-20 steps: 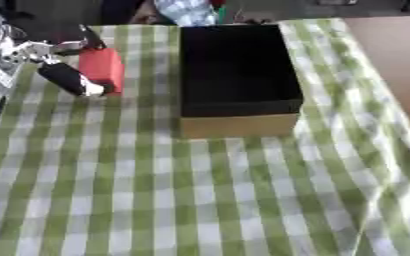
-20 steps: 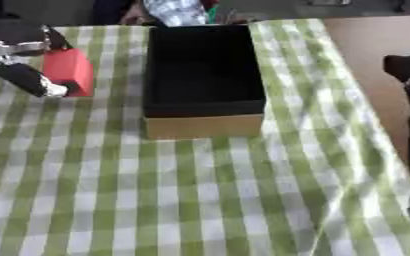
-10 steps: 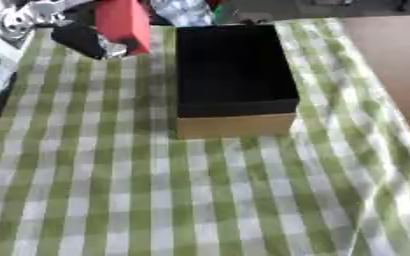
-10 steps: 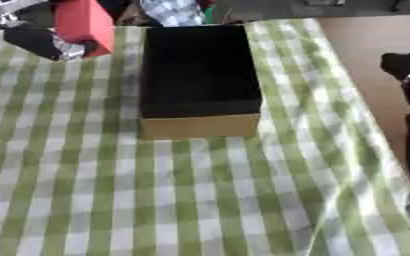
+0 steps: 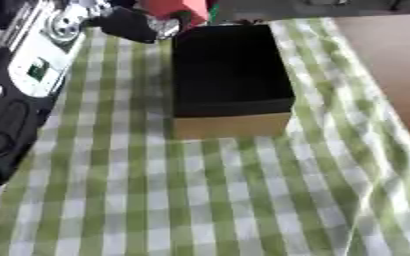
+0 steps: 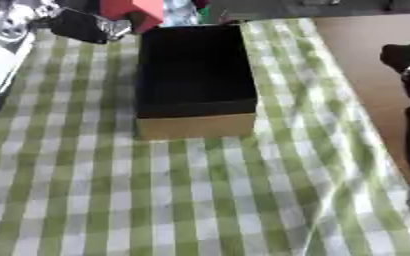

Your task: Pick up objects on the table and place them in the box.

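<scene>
A black-lined cardboard box [image 5: 230,80] stands open on the green checked cloth, its inside dark. My left hand [image 5: 131,24] is raised at the top left, its fingers curled round a red block [image 5: 175,8] that hangs just beyond the box's far left corner. The same red block [image 6: 131,9] shows at the top edge in the right eye view. My right hand [image 6: 408,56] hovers at the right edge beside the table; its fingers are too dark to read.
My left arm [image 5: 25,70], white and black, fills the left side above the cloth [image 5: 200,190]. Bare brown tabletop [image 5: 388,55] lies right of the cloth. A pale crumpled thing [image 6: 180,12] sits behind the box.
My left hand has lifted the red block up and to the right, from the cloth left of the box to above its far left corner. The view has shifted too.
</scene>
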Available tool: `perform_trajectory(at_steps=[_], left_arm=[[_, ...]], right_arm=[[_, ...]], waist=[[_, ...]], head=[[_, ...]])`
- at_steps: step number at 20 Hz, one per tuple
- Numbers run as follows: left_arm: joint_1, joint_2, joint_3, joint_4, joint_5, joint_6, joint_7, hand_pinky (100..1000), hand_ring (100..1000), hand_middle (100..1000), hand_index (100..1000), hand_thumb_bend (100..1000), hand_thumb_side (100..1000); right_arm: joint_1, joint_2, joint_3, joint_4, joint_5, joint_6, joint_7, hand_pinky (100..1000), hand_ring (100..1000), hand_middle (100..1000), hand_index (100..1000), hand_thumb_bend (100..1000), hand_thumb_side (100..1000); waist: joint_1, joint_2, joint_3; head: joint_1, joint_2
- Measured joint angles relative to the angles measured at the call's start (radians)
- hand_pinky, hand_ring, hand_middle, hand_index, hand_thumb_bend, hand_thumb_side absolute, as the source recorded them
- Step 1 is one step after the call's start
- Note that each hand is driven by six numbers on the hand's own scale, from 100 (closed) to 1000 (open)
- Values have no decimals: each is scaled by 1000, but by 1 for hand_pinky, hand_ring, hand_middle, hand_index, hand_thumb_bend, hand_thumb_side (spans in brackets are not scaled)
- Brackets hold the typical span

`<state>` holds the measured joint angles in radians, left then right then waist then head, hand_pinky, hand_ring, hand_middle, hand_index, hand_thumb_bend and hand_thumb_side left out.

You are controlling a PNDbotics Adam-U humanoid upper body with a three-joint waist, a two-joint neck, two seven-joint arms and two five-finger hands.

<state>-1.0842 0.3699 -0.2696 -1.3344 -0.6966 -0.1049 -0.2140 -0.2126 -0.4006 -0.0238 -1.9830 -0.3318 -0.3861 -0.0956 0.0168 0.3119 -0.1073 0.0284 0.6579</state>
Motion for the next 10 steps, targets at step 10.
perform_trajectory(at_steps=[10], left_arm=[[22,-92,-42,29,-158,-36,59,604,565,507,653,100,540]], right_arm=[[-14,1,6,0,-22,7,14,820,745,603,805,100,869]], waist=[[0,0,-4]], head=[[19,0]])
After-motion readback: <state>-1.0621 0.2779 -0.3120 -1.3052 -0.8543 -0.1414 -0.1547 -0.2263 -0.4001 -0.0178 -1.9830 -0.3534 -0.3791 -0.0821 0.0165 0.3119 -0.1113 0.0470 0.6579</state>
